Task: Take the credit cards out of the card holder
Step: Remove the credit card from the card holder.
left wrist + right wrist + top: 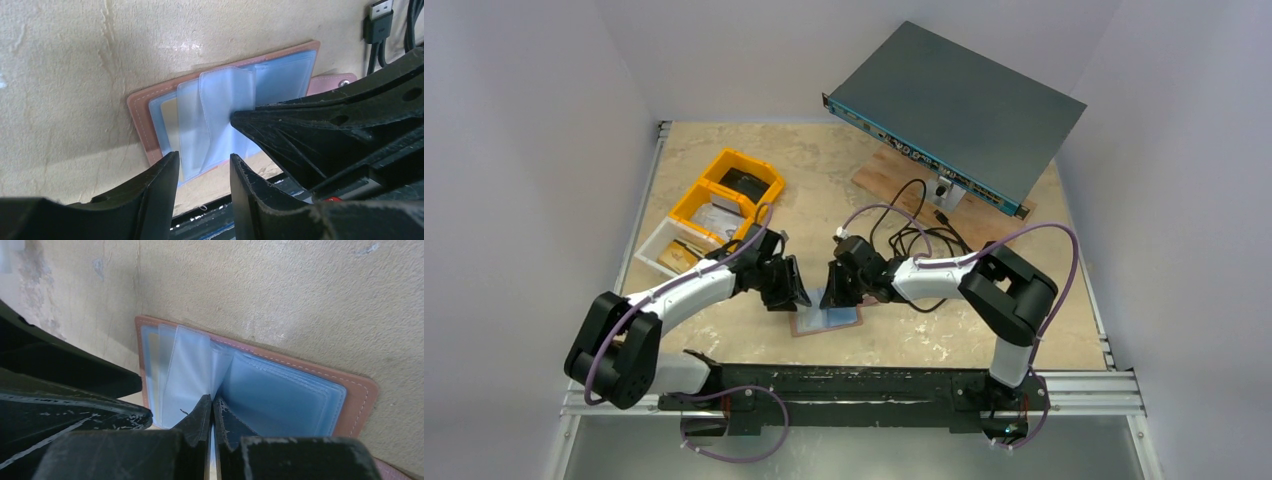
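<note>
- A worn beige table (pixel 844 170) fills a white-walled booth; the two arms are bolted to a black rail (pixel 844 385) along its near edge.
- Just beyond the rail, the card holder (pixel 826 321) lies open and flat, tan leather down, so its pale blue pockets face up between the two grippers.
- The left gripper (pixel 202 160) reaches in from the left with its jaws partly apart. The lower edge of a raised plastic leaf (pixel 220 110) sits in the gap, with nothing clamped.
- The right gripper (pixel 211 402) has its jaws pressed together at the spine, apparently pinching that thin leaf. My guess is that it lifts the leaf to expose a pocket mouth for the other arm.
- The credit cards (pixel 169 120) remain inside the pockets. One dull face shows through the leftmost sleeve, and none is out on the table.
- Farther back on the left stand the yellow bins (pixel 729 190), likely out of reach of this step.
- At the far right, black cables (pixel 914 235) trail to a grey rack unit (pixel 954 110) propped on a wooden board (pixel 889 172).
</note>
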`<state>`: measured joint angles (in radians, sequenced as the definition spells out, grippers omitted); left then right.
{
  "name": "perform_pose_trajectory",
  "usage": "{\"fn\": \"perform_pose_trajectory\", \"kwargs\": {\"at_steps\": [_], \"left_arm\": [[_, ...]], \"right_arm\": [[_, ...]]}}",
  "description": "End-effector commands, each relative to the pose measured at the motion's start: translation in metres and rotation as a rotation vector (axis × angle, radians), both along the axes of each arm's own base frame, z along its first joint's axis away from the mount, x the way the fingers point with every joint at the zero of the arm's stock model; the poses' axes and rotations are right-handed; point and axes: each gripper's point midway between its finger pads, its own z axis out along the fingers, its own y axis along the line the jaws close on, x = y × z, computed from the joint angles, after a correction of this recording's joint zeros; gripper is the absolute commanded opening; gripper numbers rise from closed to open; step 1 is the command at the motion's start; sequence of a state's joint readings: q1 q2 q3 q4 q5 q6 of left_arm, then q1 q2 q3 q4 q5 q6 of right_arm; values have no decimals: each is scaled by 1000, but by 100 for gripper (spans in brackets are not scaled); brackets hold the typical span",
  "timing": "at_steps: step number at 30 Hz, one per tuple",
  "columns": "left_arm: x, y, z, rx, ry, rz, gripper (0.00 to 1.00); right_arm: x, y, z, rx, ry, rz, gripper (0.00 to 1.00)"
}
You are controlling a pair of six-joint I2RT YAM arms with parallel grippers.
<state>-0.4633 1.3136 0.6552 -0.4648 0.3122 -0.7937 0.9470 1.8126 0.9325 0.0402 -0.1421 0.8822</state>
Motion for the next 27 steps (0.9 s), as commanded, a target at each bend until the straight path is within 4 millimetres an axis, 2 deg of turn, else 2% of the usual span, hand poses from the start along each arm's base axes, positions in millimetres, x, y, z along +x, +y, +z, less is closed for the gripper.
{"fn": "perform_pose_trajectory", "kwargs": {"at_steps": [1,11,19,27], "left_arm": [[7,-3,-9,15,-27,18,40],[3,-8,-26,29,-10,-3,35],[1,-5,-29,59,-10,-13,32],[3,-7,-11,52,-65,-33,32]], "right_arm": [[-17,-19,-30,-65,69,9,0],[-18,-20,-33,-61,78,10,0],[-18,-21,-35,-60,82,7,0],[-19,-21,-36,-61,87,6,0]]}}
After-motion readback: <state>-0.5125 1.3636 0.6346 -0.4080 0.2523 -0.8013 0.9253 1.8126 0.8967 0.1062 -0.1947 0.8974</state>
